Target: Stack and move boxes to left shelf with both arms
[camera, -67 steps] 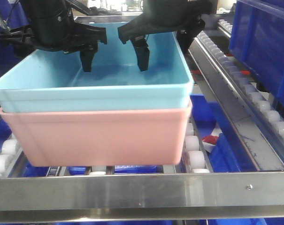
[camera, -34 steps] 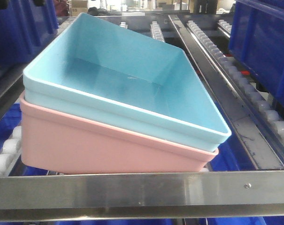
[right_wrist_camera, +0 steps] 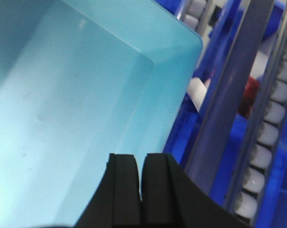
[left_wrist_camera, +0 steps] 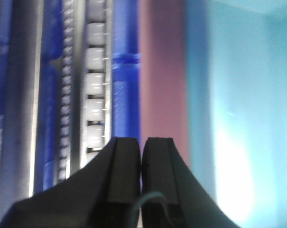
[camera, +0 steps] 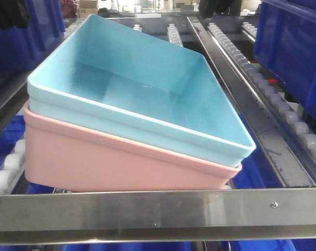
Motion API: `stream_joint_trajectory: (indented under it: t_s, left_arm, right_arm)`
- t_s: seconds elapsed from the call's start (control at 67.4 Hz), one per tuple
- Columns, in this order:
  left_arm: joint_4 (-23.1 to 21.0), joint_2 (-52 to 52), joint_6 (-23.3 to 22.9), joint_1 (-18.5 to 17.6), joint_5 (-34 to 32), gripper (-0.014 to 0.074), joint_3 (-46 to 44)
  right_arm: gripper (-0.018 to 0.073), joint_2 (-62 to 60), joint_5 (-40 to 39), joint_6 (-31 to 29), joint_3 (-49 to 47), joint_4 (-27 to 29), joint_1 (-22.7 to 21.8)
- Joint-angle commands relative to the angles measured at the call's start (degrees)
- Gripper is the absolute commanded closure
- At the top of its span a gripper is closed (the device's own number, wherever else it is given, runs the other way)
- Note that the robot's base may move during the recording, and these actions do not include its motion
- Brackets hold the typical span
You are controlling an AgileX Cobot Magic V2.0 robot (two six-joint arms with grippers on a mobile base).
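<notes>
While the stacked boxes rested on the left shelf (camera: 158,212), the front rail of that shelf served as the reference for all positions. At the left end of the rail, white rollers (camera: 5,170) ran back along the lane, and a dark blue bin (camera: 22,36) stood farther behind on that side. A dark shape at the top left corner of the front view could not be identified.

Directly behind the rail sat the salmon pink box (camera: 121,162), with the light blue box (camera: 142,104) nested inside it. The stack was skewed relative to the rail: its left corner stood high and close to the rail, and its right corner pointed toward the rail's right half. The blue rim sat just above the pink rim all round the visible sides.

In the left wrist view, the left gripper (left_wrist_camera: 141,161) had its jaws pressed together with nothing between them. It hung apart from the pink wall (left_wrist_camera: 162,71), between the roller lane (left_wrist_camera: 96,90) and the boxes.

In the right wrist view, the right gripper (right_wrist_camera: 140,180) was likewise fully closed and held nothing. It hovered over the interior of the blue box (right_wrist_camera: 77,95), near the box's right wall.

Behind the right end of the rail, a steel divider (camera: 252,110) and a second row of rollers (camera: 283,110) ran back, with another dark blue bin (camera: 291,47) beside them.
</notes>
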Motion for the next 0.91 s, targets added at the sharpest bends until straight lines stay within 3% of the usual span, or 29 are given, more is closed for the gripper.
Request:
stream_joint_trajectory:
  t_s: [0.0,0.282,0.579,0.727,0.891]
  left_arm:
    - [1.2,-5.1,0.4,-2.4,-4.9,0.0599,1.0]
    - [6.3,-18.1,0.4,-14.4,-4.9,0.0599,9.3]
    - [8.2,-36.6,0.4,-26.8,-6.6,0.0599,20.2]
    - [8.5,-42.5,0.4,-29.9,-6.6,0.0599,26.1]
    - [8.5,-44.1,0.4,-30.4,-5.8,0.0599,29.2]
  right_arm:
    - [0.0505,-5.6,-7.9,-0.5,2.0,-2.1,0.0]
    - [0.0505,-20.0,-12.3,-0.5,13.9,-2.1,0.0]
    - [0.0505,-40.7,-13.4,-0.5,30.3,-1.2,0.4]
    - [0.0505,-48.9,-15.5,-0.5,39.4,-0.3,0.4]
    - [0.0505,-54.1,-21.0,-0.5,47.1,-0.2,0.4]
